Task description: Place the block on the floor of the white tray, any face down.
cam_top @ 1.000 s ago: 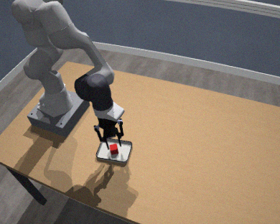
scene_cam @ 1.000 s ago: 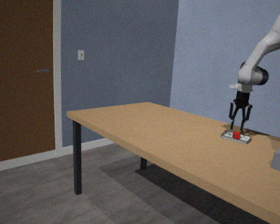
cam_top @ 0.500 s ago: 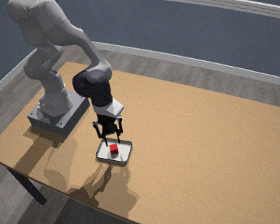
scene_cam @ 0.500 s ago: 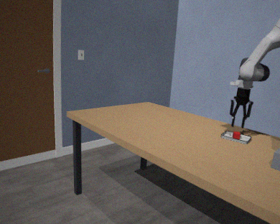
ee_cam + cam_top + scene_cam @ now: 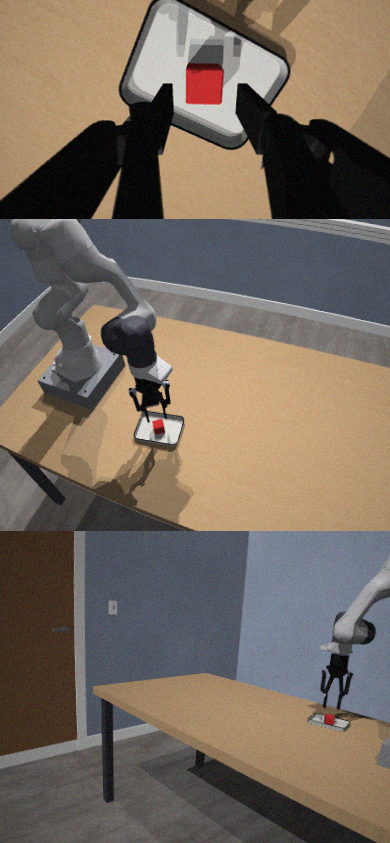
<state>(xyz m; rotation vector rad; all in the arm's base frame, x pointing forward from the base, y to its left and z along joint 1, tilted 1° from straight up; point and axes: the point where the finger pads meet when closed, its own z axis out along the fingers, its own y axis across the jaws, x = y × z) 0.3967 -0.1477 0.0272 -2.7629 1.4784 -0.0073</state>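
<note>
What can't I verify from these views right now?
- Top view: the near fingertip overlaps the white tray rim, hiding the wall there.
- Exterior view: the red block is too small to judge its seating.
- Wrist view: the gripper fingers cover the tray's near edge; the arm is out of frame.

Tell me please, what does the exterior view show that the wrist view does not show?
Only the exterior view shows the room: a brown door, a wall switch, a table leg and the arm's wrist, with the gripper hanging above the tray. Only the wrist view shows most of the tray's rounded outline and both fingers apart from the block. Both show the red block resting on the floor of the white tray.
</note>
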